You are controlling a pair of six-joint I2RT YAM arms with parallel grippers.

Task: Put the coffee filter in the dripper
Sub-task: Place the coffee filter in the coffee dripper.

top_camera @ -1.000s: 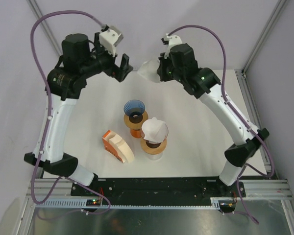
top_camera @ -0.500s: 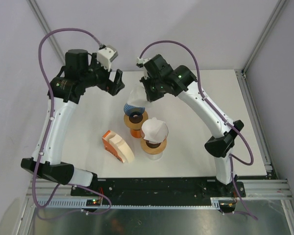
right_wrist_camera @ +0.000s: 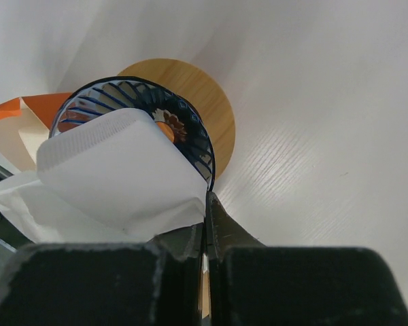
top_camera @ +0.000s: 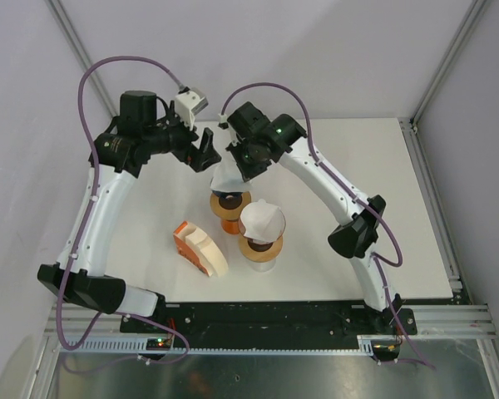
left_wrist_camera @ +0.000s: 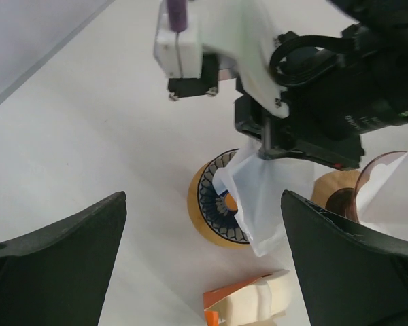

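A blue ribbed dripper [top_camera: 230,198] on a wooden stand sits mid-table; it also shows in the left wrist view [left_wrist_camera: 217,200] and the right wrist view [right_wrist_camera: 187,132]. My right gripper [top_camera: 235,170] is shut on a white paper coffee filter [top_camera: 225,178], holding it over the dripper's mouth; the filter [right_wrist_camera: 119,173] covers most of the cone, and it shows too in the left wrist view [left_wrist_camera: 265,200]. My right gripper's jaws [right_wrist_camera: 207,217] pinch its edge. My left gripper [top_camera: 206,152] is open and empty, above and left of the dripper; its fingers [left_wrist_camera: 61,265] frame the scene.
A second dripper [top_camera: 261,224] on a wooden stand holds a white filter, just right and nearer. An orange holder with a stack of filters [top_camera: 200,247] lies to the left front. Frame posts stand at the table's back corners.
My right arm has swung left and down, bringing the filter from the table's back onto the blue dripper. My left gripper has moved slightly right and lower, towards the dripper.
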